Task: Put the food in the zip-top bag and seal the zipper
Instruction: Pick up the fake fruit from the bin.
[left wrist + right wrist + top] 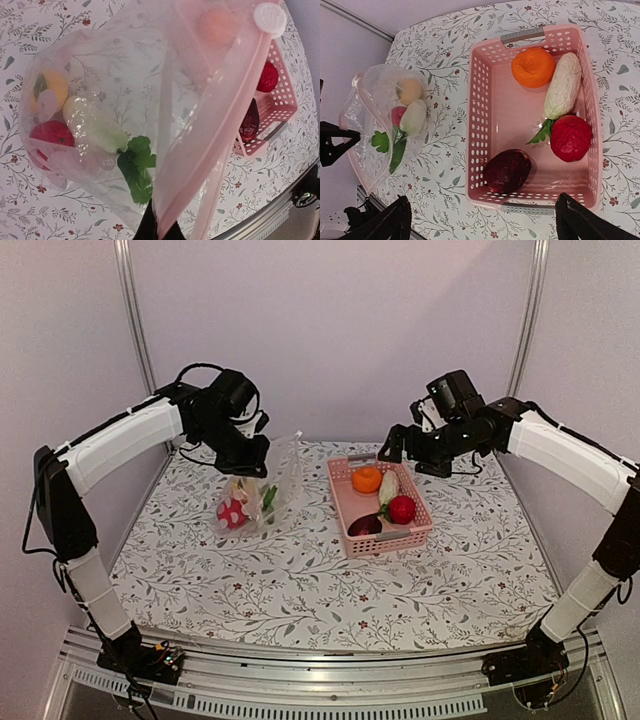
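Zip-top bag of clear, crinkly plastic (pixel 268 488) hangs from our left gripper (pixel 252 458), jaws pinched together on its mouth edge, over the flowered table (pixel 300 580). Inside we see a yellow toy fruit (pixel 54 86), a red toy (pixel 52 134) and a cream-white vegetable (pixel 95 130) with green leaves. Our right gripper (pixel 392 448) hovers, jaws spread wide and holding nothing, above the pink plastic lattice basket (pixel 338 495). In it lie an orange toy fruit (pixel 366 479), a pale long vegetable (pixel 388 487), a round red fruit (pixel 402 509) and a dark purple toy (pixel 365 526).
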